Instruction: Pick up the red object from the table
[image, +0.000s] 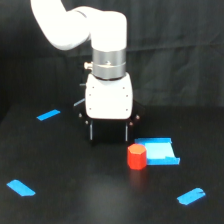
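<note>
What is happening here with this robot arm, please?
A white xArm6 arm hangs over a black table. Its gripper is open and holds nothing, with the fingertips low, near the surface. The red cylinder it should pick up stands upright to the exterior view's right of the gripper, not yet between the fingers. A flat blue sheet lies just behind the cylinder.

The table (70, 200) was matte black, marked with bright-blue tape strips (48, 115) scattered around the red object (136, 156) — itself a plain red-orange. Just beside the red object lay a bright-blue sheet (159, 151); behind it the arm (80, 25) was white with a silver band, the gripper (108, 134) white with black fingers.
</note>
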